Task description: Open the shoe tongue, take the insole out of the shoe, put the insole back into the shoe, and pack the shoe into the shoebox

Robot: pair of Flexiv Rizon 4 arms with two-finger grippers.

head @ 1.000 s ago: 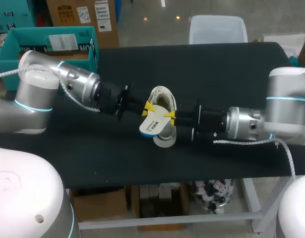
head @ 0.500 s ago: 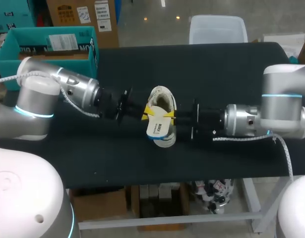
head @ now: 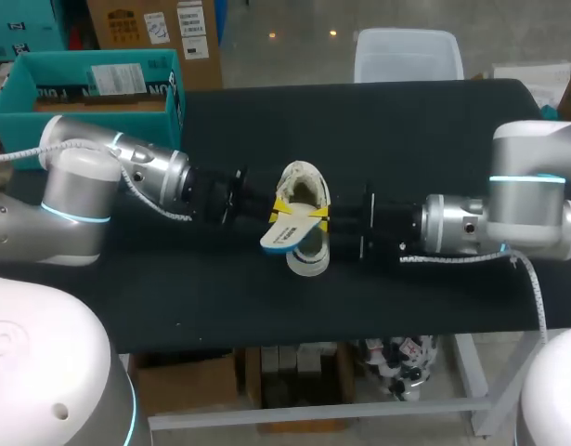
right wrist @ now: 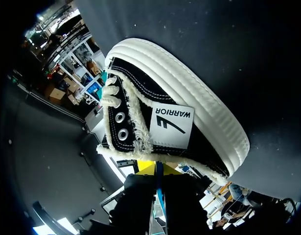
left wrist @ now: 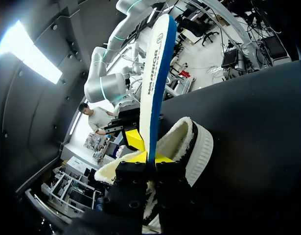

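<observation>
The teal shoebox (head: 20, 93) sits at the far left corner of the black worktop (head: 406, 139), open side up, well apart from everything else. The left arm (head: 127, 172) comes in just near of it and reaches right toward the middle of the worktop. The left end effector (head: 279, 206) is clenched on the insole (head: 287, 232). In the left wrist view its yellow tips (left wrist: 148, 157) pinch the insole's edge from both sides, and the insole (left wrist: 157, 73) stands edge-on ahead of them, white on one face with a blue rim.

From above, the insole lies slantwise across the shoe (head: 308, 262). Its near left end juts out past the shoe's left side, and its far right end lies over the shoe's right side. Whether the insole touches the shoe cannot be told.

The shoe rests on the worktop about the middle, its fleecy opening toward the far side and its heel toward the near edge. In the right wrist view it (right wrist: 189, 122) shows black canvas, a white ribbed sole and a fuzzy cream collar, just ahead of the fingers.

The right end effector (head: 319, 216) meets the insole's right end at the shoe's right side. In its own view the fingers (right wrist: 156, 169) stand close together, gripping a thin blue strip of insole (right wrist: 156, 196) between them. The right arm (head: 471, 226) stretches back to the right edge of the worktop.
</observation>
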